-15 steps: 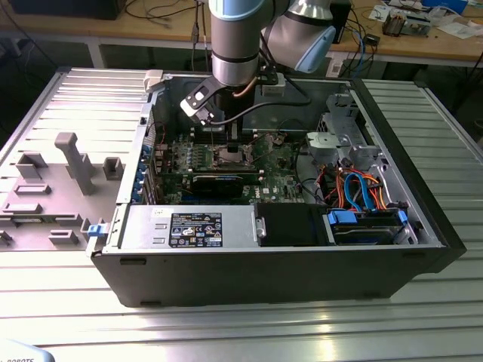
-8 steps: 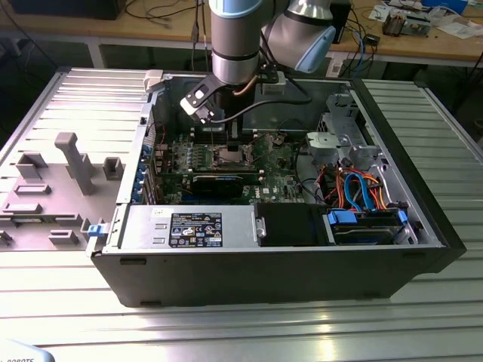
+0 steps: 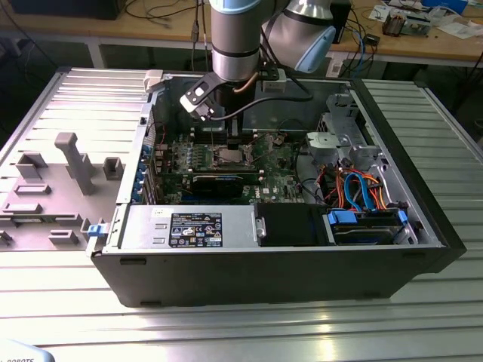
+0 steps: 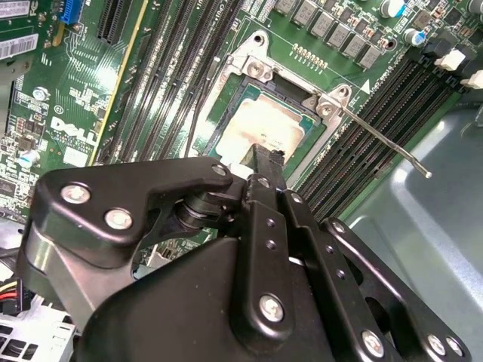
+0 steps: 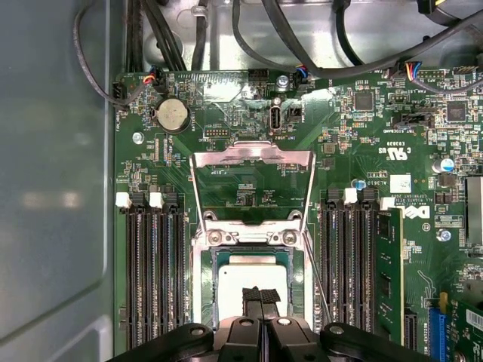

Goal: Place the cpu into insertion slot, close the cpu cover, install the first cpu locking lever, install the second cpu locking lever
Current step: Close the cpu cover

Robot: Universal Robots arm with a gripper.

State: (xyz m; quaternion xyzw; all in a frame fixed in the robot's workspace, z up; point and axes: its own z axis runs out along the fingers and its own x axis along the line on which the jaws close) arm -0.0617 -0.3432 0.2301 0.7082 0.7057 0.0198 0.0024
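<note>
The cpu (image 5: 249, 273), a dull silver square, lies in the insertion slot (image 5: 205, 283) on the green board; both wrist views show it (image 4: 264, 121). The cpu cover (image 5: 249, 154), a thin silver frame, stands swung open behind the slot. My gripper (image 5: 261, 298) hangs right over the cpu with its black fingers (image 4: 264, 162) pressed together and nothing between them; whether the tips touch the chip I cannot tell. A thin wire locking lever (image 4: 385, 143) sticks out unlatched beside the slot. In the exterior view my gripper (image 3: 226, 143) reaches down into the open computer case.
Long black memory slots (image 5: 155, 279) flank the socket on both sides. A coin battery (image 5: 171, 115) and cables lie beyond the cover. The black graphics card (image 3: 219, 181), power supply (image 3: 196, 226) and drive cage with blue cables (image 3: 362, 196) fill the case.
</note>
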